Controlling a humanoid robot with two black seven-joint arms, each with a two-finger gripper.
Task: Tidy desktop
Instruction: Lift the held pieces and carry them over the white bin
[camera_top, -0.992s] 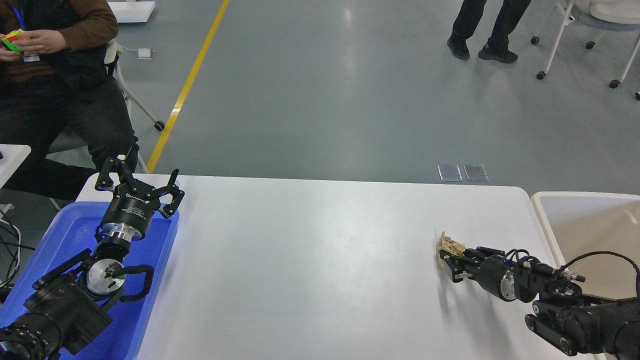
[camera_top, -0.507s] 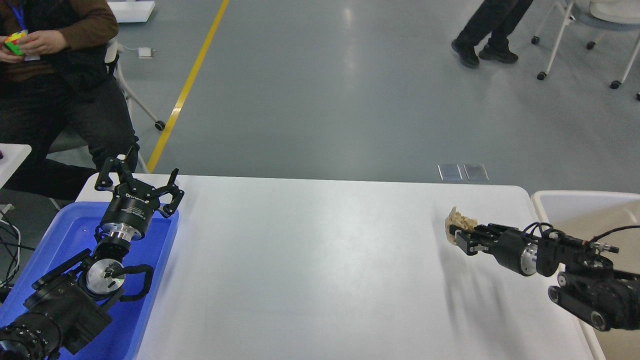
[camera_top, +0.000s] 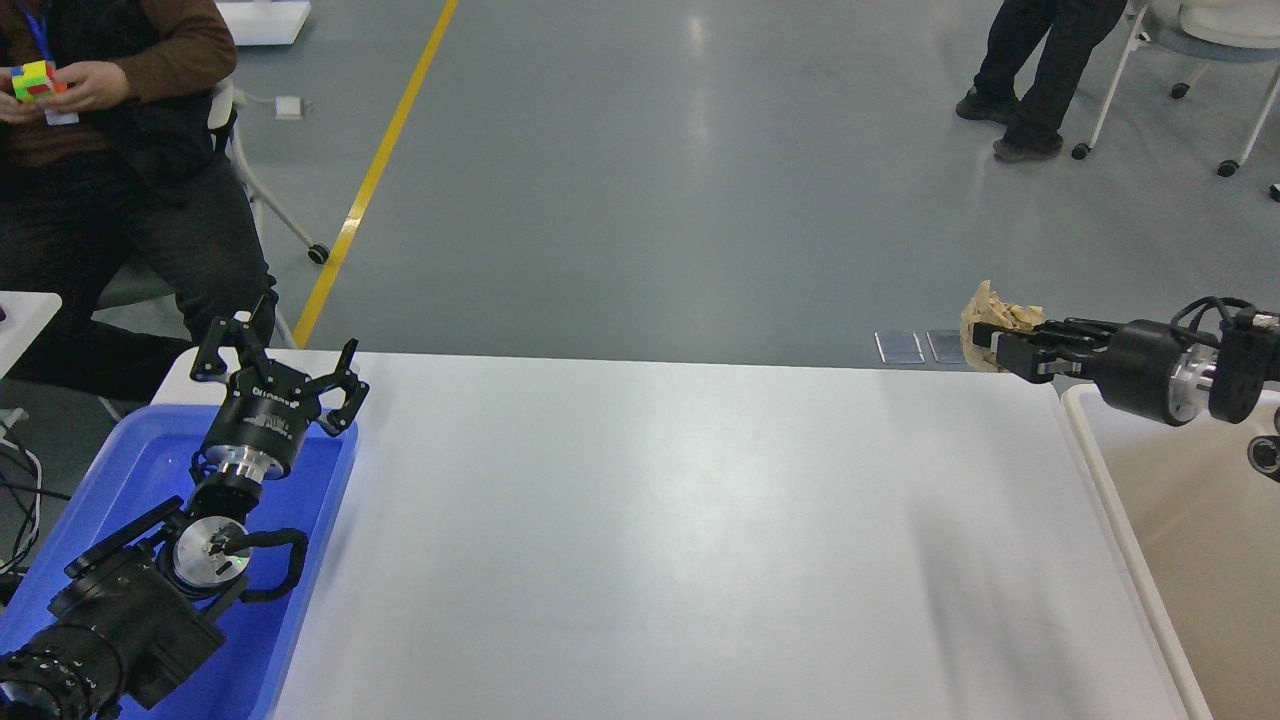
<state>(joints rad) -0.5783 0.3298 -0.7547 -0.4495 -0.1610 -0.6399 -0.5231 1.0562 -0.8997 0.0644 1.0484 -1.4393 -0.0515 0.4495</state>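
The white desktop fills the middle of the head view. My right gripper is shut on a crumpled beige paper wad and holds it high in the air, above the table's far right corner, next to the bin. My left gripper is open and empty, hovering over the far end of the blue tray at the table's left.
A beige-white bin stands against the table's right edge. A seated person holding a colourful cube is at the far left. Another person's legs and a wheeled chair are at the back right.
My right gripper has lifted the paper wad off the table and carried it up and to the right, toward the bin. The left arm has not moved. The standing person walked right.
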